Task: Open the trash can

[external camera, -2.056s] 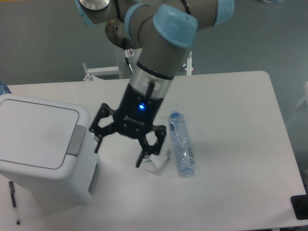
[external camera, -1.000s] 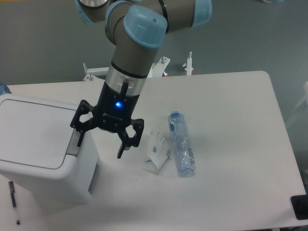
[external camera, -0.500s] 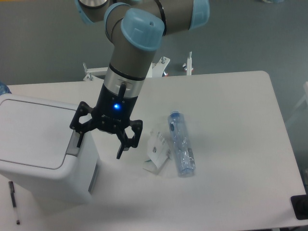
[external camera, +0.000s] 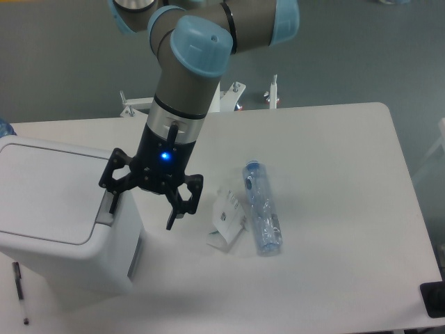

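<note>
The trash can (external camera: 55, 229) is a large white boxy bin at the left of the table, its flat lid (external camera: 45, 198) closed. Its grey push tab (external camera: 106, 212) sits at the lid's right edge. My gripper (external camera: 141, 213) is open and empty. One finger (external camera: 111, 203) is over the tab; I cannot tell if it touches. The other finger (external camera: 172, 217) hangs beyond the bin's right side, above the table.
A clear plastic bottle (external camera: 262, 207) lies on the table right of the gripper, with a crumpled white piece of paper beside it. A pen (external camera: 19, 292) lies at the front left. A dark object (external camera: 433, 299) sits at the table's front right corner.
The gripper has moved left from beside the piece of paper to the bin's right edge, staying open. In the last half second it shifted only slightly left.
</note>
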Available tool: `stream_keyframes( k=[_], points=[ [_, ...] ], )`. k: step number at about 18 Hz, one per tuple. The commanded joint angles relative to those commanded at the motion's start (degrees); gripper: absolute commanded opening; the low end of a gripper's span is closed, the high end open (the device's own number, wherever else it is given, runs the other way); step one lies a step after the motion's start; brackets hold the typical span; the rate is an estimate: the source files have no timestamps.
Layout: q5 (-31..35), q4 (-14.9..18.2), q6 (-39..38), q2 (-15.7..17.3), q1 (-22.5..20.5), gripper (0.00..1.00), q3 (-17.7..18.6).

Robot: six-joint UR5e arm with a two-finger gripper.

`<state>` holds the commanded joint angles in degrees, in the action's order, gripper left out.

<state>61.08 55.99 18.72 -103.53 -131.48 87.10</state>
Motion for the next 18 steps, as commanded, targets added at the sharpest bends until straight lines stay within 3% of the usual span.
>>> stream_keyframes(
  k=[8, 15, 18],
  points=[
    [0.09, -0.09, 0.0, -0.18, 0.0, 1.0, -0.26],
    [0.0, -0.97, -0.09, -1.05, -0.17, 1.0, -3.86],
    [0.09, -0.97, 0.0, -1.06, -2.36, 1.0, -4.92]
  ],
)
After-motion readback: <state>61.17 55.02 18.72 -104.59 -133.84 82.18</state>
